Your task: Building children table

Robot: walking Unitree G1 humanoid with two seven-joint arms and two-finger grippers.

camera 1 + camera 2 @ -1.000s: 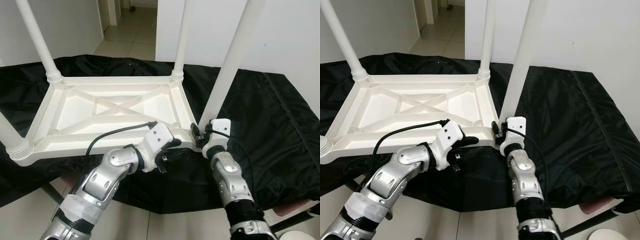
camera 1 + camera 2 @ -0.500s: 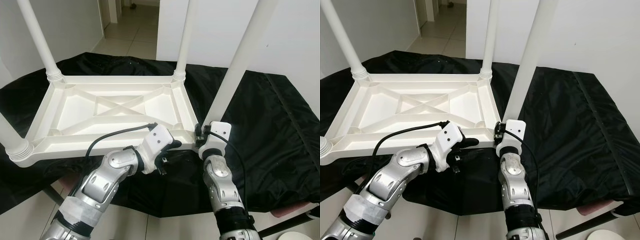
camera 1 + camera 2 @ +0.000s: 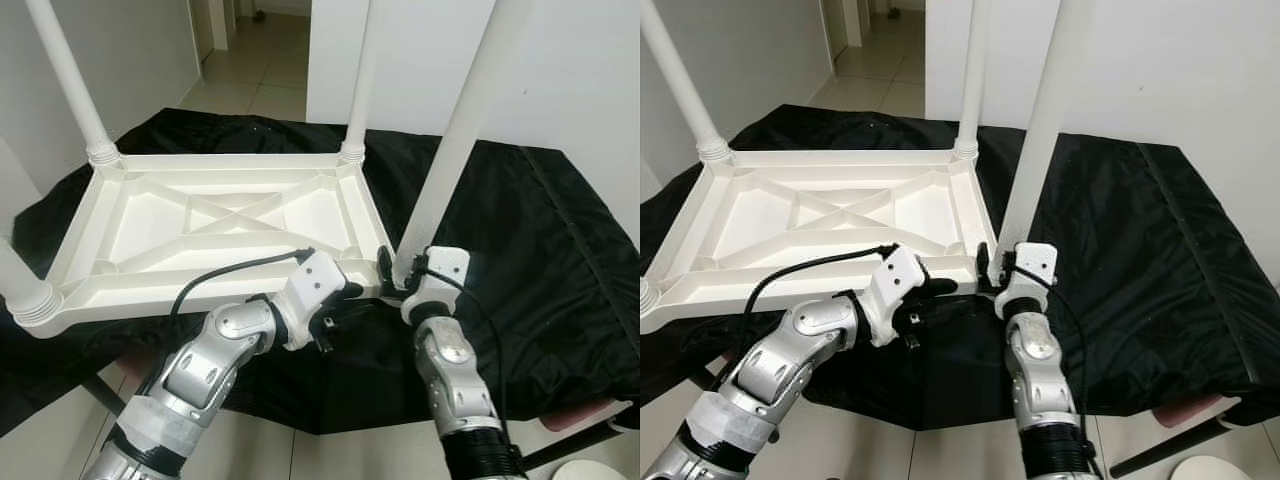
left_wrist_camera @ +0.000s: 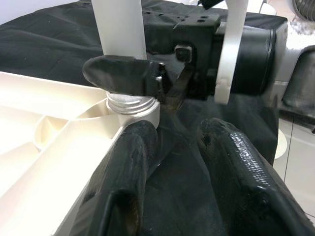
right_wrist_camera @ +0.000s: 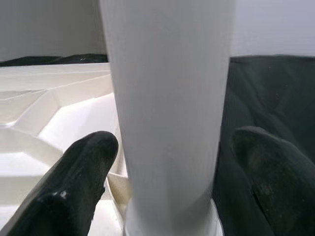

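Upside-down white plastic table top (image 3: 215, 225) lies on a black cloth (image 3: 530, 240) spread over a low platform. Four white legs stand up from its corners.

Step in hand, as I judge it: seating or tightening the near right leg (image 3: 455, 150) in its corner socket. The other three look already fitted.

Right gripper (image 5: 170, 182): the leg stands between its jaws, low on the shaft just above the threaded collar. Jaws apart, one black finger (image 5: 74, 182) to each side of the leg, a visible gap on both sides; no clamp on the leg.

Left gripper (image 4: 172, 162): jaws apart, nothing between them but black cloth. The table's corner and rim lie just beside one finger; the threaded collar (image 4: 130, 105) and the right gripper's finger sit just ahead of the tips.

Next move, by my reckoning: the right jaws need to close square on the leg, then turn it to run the thread home, while the left gripper steadies the rim so the top does not skid on the cloth.

Surface: cloth is loose and wrinkled, likely slippery under plastic.

Room: white walls, pale tiled floor, a corridor opening beyond the far legs.
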